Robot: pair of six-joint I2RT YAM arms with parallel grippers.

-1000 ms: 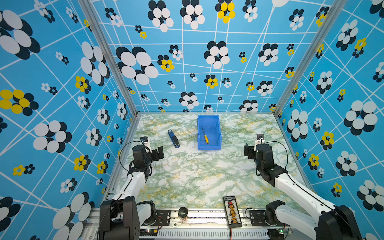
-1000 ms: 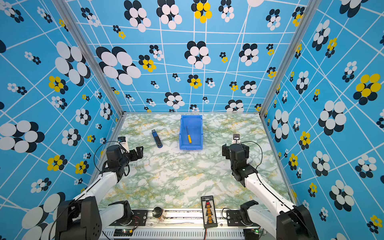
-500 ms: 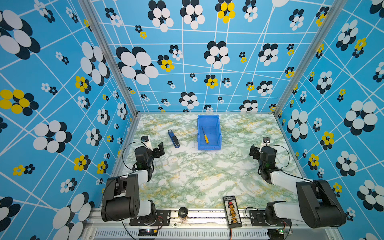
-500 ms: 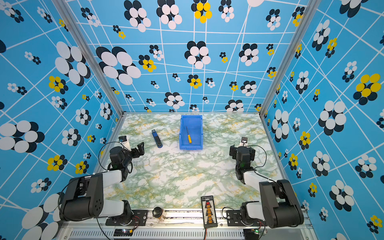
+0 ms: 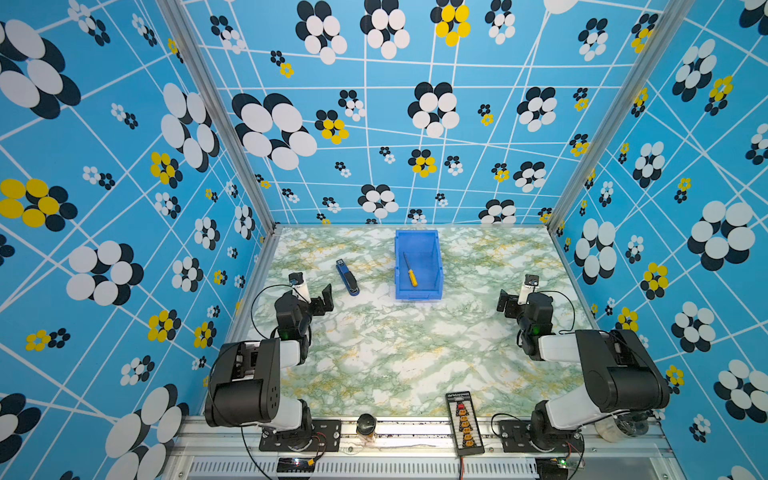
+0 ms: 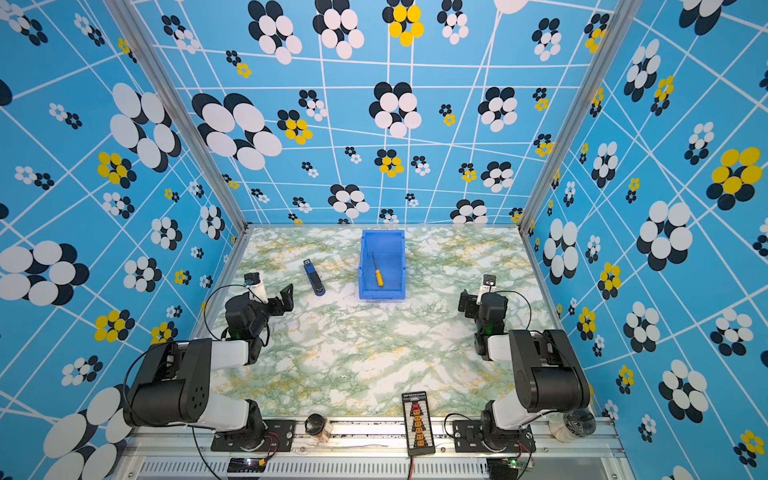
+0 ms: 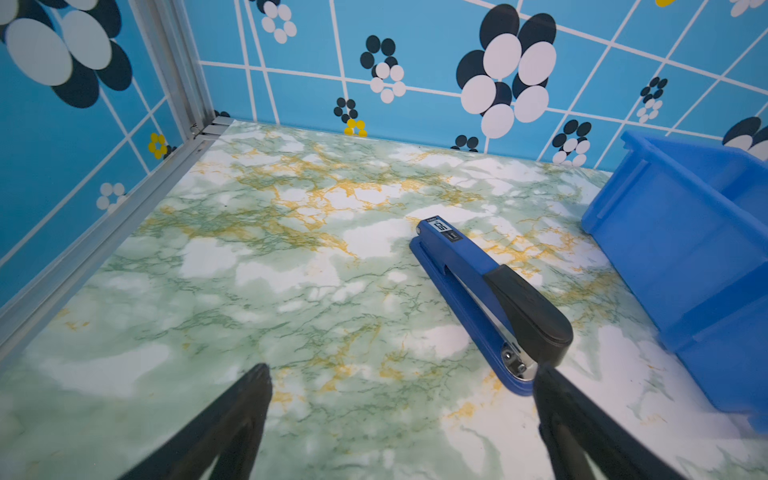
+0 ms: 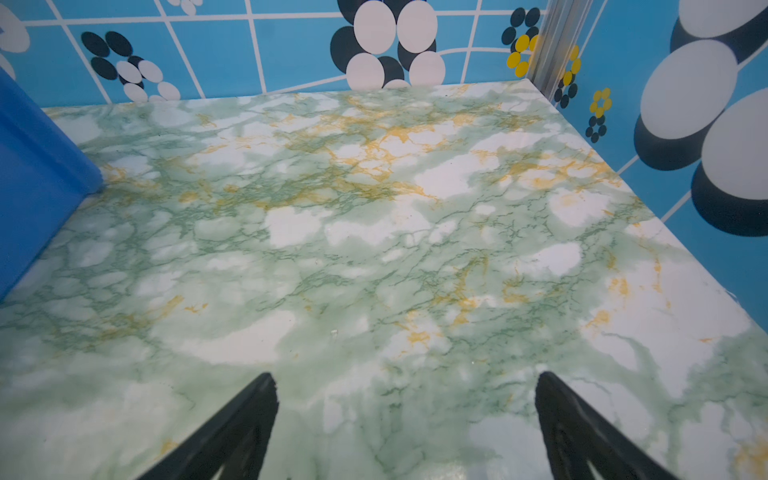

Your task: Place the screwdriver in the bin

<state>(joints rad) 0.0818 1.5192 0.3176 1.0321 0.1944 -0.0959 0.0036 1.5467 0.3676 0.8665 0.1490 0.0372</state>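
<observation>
The screwdriver (image 5: 410, 272) (image 6: 377, 272), with its yellow handle and thin grey shaft, lies loose on the floor of the blue bin (image 5: 417, 296) (image 6: 381, 296) at the back middle of the table. My left gripper (image 5: 322, 299) (image 6: 284, 297) hovers open and empty at the left, well short of the bin (image 7: 673, 232). In the left wrist view its jaws (image 7: 403, 370) stand wide apart over bare marble. My right gripper (image 5: 505, 303) (image 6: 465, 303) (image 8: 406, 377) is open and empty at the right, with the bin's wall (image 8: 37, 166) off to its side.
A dark blue stapler (image 5: 347, 277) (image 6: 313, 277) (image 7: 490, 291) lies left of the bin, just ahead of the left gripper. On the near rail sit a black connector board (image 5: 464, 422), a small dark-lidded jar (image 5: 365, 424) and a clear round object (image 5: 615, 428). Patterned walls enclose three sides.
Both arms have folded back, their big links swinging down toward the bases at the near rail. The grippers stayed open near the table's sides. The screwdriver has not moved in the bin.
</observation>
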